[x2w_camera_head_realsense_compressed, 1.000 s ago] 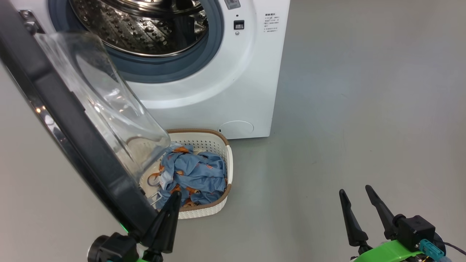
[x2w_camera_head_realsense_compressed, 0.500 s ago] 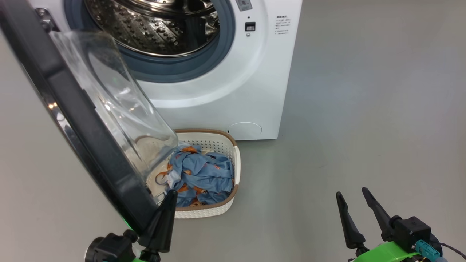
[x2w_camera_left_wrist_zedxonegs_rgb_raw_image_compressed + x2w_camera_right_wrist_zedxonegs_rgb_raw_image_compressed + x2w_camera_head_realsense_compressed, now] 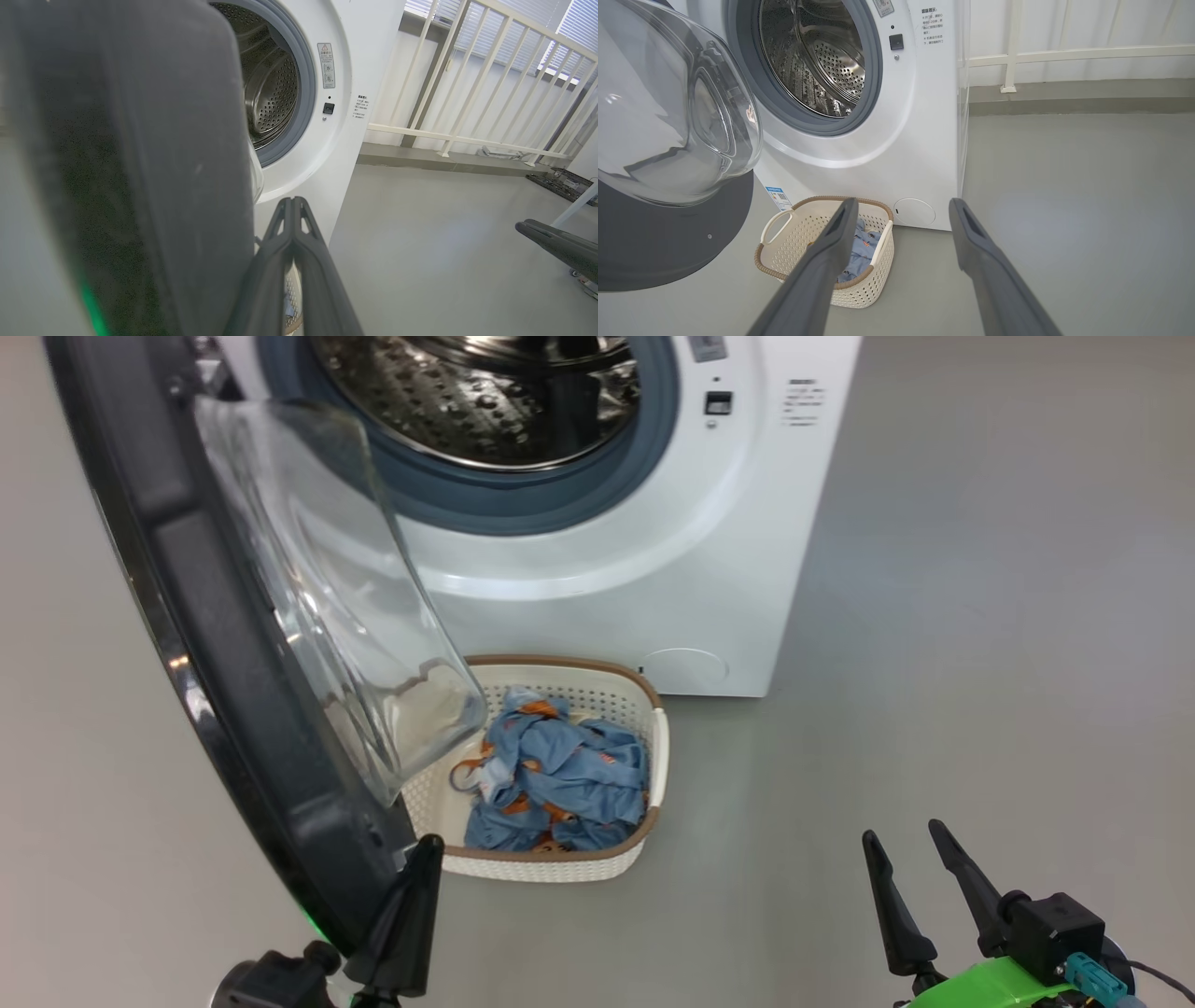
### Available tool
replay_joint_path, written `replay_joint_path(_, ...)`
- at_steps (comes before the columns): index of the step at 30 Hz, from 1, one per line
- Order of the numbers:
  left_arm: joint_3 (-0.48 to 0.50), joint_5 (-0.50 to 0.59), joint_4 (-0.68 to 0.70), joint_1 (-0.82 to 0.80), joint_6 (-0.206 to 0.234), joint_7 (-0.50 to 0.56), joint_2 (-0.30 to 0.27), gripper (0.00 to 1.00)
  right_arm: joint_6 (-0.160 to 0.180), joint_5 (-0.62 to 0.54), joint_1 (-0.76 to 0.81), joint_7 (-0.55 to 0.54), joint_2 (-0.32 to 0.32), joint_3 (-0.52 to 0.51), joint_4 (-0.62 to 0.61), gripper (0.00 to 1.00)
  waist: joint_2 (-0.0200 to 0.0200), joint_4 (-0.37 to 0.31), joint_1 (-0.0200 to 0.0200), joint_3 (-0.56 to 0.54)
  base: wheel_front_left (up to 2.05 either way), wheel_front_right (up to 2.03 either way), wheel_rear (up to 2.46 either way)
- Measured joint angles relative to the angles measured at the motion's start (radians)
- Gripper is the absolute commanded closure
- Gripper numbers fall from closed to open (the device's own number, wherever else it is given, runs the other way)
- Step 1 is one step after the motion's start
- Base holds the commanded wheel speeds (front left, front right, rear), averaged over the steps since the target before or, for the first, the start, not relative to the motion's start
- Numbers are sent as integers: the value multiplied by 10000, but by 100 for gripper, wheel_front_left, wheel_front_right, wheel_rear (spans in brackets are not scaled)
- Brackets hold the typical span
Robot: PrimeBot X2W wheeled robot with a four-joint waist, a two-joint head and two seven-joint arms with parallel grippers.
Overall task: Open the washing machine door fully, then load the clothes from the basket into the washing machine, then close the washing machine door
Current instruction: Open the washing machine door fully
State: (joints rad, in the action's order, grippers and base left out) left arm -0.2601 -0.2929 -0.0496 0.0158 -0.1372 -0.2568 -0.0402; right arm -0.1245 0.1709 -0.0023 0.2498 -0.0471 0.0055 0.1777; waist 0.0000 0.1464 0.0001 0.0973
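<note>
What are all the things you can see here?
washing machine: one, white, straight ahead
washing machine door: one, black rim with clear glass, open at the left
drum: one, shiny steel, inside the washing machine
basket: one, cream with brown rim, on the floor before the machine
clothes: one heap, light blue and orange, in the basket
railing: one, white, behind the machine
floor: grey, all around
left gripper: one, dark, shut, beside the door's lower rim
right gripper: one, dark, open, lower right

basket [image 3: 560, 868]: left end hidden behind washing machine door [image 3: 187, 569] | door top cropped | washing machine [image 3: 653, 569] label [image 3: 803, 401] print unreadable
</note>
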Motion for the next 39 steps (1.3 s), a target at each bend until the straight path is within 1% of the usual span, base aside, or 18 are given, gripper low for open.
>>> replay_joint_path(6, 297, 102, 44, 59, 0, 0, 27, 100, 0, 10, -1, 0, 2, -12, 61, 0, 0, 524, -1, 46, 0, 0, 0)
replay_joint_path(13, 876, 96, 63, 194, 23, 2, 31, 100, 0, 10, 0, 0, 0, -50, 115, 0, 0, 1121, 0, 33, 0, 0, 0)
replay_joint_path(19, 1530, -29, 77, 261, 449, 2, 61, 100, 0, 86, 0, 0, 0, 54, 171, 0, 0, 1473, 0, -9, 0, 0, 0)
replay_joint_path(23, 2127, -374, -56, 259, 779, 0, 65, 100, 0, 86, -1, 0, 0, 86, 178, 0, 0, 1492, -1, -14, 0, 0, 0)
replay_joint_path(28, 2949, -650, -568, 34, 993, 0, 94, 100, 0, 82, -3, 0, -2, 96, 201, 0, 0, 1381, 0, 109, 0, 0, 0)
replay_joint_path(39, 5014, -848, -1682, -1309, 1127, 0, 198, 100, 0, -25, -308, 0, -8, 88, 238, 0, 0, 1084, 0, 659, 0, 0, 0)
